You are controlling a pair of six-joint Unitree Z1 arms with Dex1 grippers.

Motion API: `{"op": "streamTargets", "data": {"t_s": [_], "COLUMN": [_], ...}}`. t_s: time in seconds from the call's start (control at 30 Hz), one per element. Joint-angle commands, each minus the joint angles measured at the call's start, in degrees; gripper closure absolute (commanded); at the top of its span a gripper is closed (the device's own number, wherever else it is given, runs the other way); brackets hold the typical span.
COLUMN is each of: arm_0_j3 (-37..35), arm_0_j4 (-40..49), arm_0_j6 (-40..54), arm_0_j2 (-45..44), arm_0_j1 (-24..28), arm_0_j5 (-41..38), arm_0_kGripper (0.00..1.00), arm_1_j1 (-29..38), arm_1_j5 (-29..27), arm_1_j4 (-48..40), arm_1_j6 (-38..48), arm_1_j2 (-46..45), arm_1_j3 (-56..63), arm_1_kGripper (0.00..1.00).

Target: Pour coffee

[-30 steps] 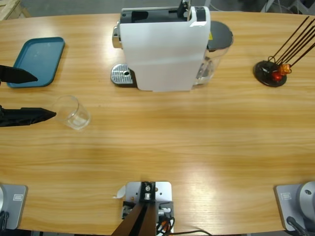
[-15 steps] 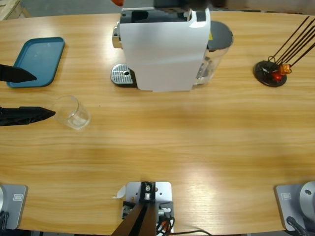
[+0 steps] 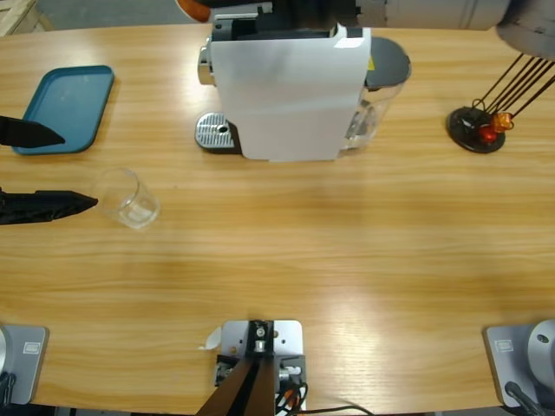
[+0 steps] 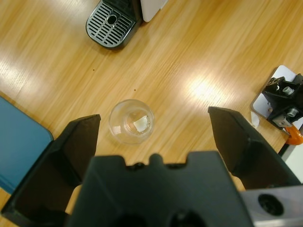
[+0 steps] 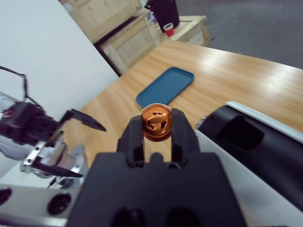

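Glass: a clear glass (image 3: 127, 198) stands on the desk (image 3: 347, 243), in front of the blue tray (image 3: 68, 108). No coffee shows in it; it looks see-through (image 4: 131, 121).
Left gripper: the left gripper (image 4: 154, 132) is spread wide, just beside the glass but not touching it. In the high view its two black tips (image 3: 43, 169) come in from the left edge.
Capsule: a small orange capsule (image 5: 157, 122) (round, shiny) is pinched in the right gripper (image 5: 157, 130), up above the coffee machine (image 3: 286, 82).
Coffee machine: white and black, at the far side of the desk, with a silver drip tray (image 3: 217, 133) in front.
Sticks: dark sticks in a black holder (image 3: 475, 128) stand far off on the right.
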Motion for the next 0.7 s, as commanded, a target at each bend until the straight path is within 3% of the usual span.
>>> {"op": "streamTargets", "data": {"t_s": [0.03,0.7], "arm_0_j3": [2.8,3.4], "arm_0_j4": [-0.5,-0.8], "arm_0_j6": [-0.9,-0.9], "arm_0_j2": [-1.2,-0.9], "arm_0_j1": [-0.6,-0.6], "arm_0_j5": [0.4,0.3], "arm_0_kGripper": [0.009,0.009], "arm_1_j1": [-2.2,-2.6], "arm_1_j5": [0.3,-6.9], "arm_1_j4": [-0.8,6.1], "arm_1_j6": [-1.3,-2.6], "arm_1_j2": [5.5,5.3], "arm_1_j3": [-1.9,-3.4], "arm_1_kGripper": [1.000,1.000]}}
